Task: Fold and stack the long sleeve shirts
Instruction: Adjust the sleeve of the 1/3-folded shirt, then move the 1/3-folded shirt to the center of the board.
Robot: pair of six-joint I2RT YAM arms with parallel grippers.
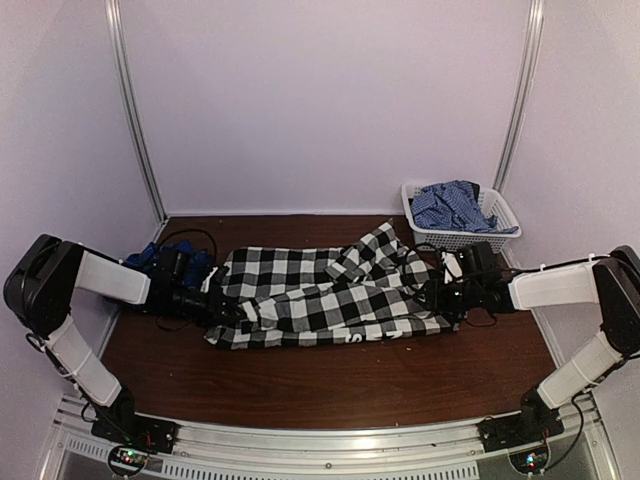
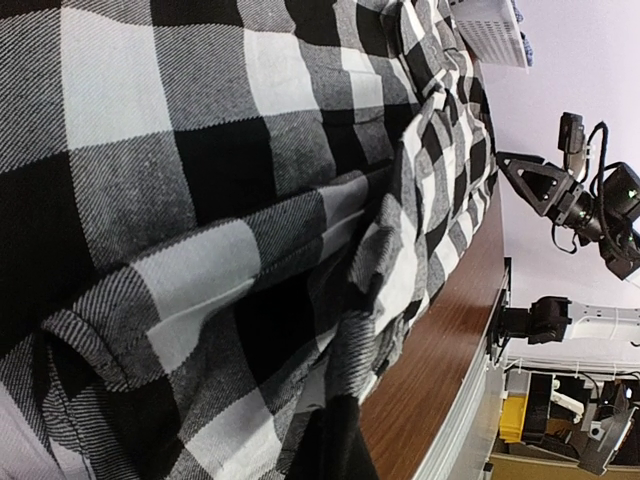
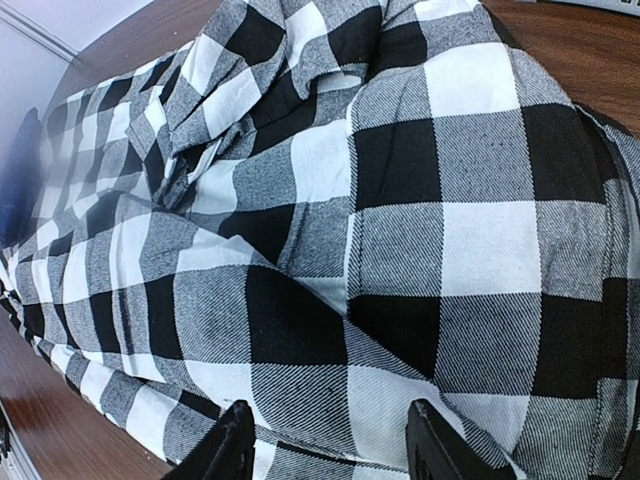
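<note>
White booth walls [image 1: 320, 100] are boxing in a dark wood-grain counter [image 1: 330, 385], and the shirt [image 1: 320, 295] is lying stretched lengthwise across its middle. Left fingers [image 1: 208, 300] are pressing together at the shirt's left end. Cloth is crowding that wrist's lens and running in a ridge up to their tips, so I am judging that they are pinching the edge to anchor it. Right fingers [image 3: 236, 445] are standing spread over the right end, two dark prongs hovering just above the fabric and gripping nothing. They seem to be lining up for a hold, so that both ends can be drawn taut for a fold. Twill weave is showing in the big black, white and grey squares, and the cloth is looking soft and thick, rumpling into ridges along the middle. At back right, a white slatted basket [image 1: 497, 238] is holding blue checked cloth [image 1: 447, 205], and something dark blue [image 1: 150, 258] is lying behind the left arm [image 1: 110, 278].
</note>
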